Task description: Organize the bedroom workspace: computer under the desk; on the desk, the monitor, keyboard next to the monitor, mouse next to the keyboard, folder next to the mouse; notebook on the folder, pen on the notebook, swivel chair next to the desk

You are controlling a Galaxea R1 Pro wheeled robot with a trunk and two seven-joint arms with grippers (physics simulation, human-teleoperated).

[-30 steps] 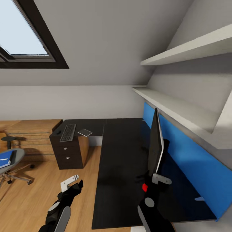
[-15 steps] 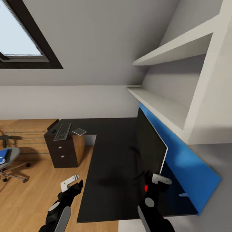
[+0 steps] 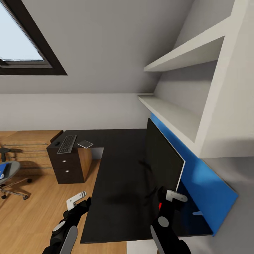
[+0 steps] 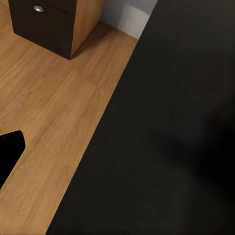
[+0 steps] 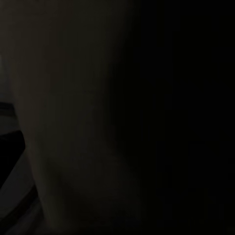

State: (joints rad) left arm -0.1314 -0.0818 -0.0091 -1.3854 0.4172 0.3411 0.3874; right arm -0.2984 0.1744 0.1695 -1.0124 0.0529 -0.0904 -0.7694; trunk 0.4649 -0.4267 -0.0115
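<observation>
The desk is an L-shaped glossy black top with a blue back panel. The monitor stands over its near wing with its black front facing left. My right gripper is open at the monitor's lower near corner, beside a small red dot. The left gripper hangs open over the floor by the desk's front edge, holding nothing. On the far wing lie the keyboard, a small dark mouse and a thin pale grey rectangle. The swivel chair at the far left carries the blue folder.
Dark drawers stand under the far wing, with a low light-wood cabinet behind them. White wall shelves overhang the blue panel on the right. A skylight sits in the sloped ceiling. Wood floor lies left of the desk.
The head view has swung right, shifting desk and chair leftward. The monitor, edge-on a second ago, now shows its black front more broadly. Both grippers sit at the same places in the picture.
</observation>
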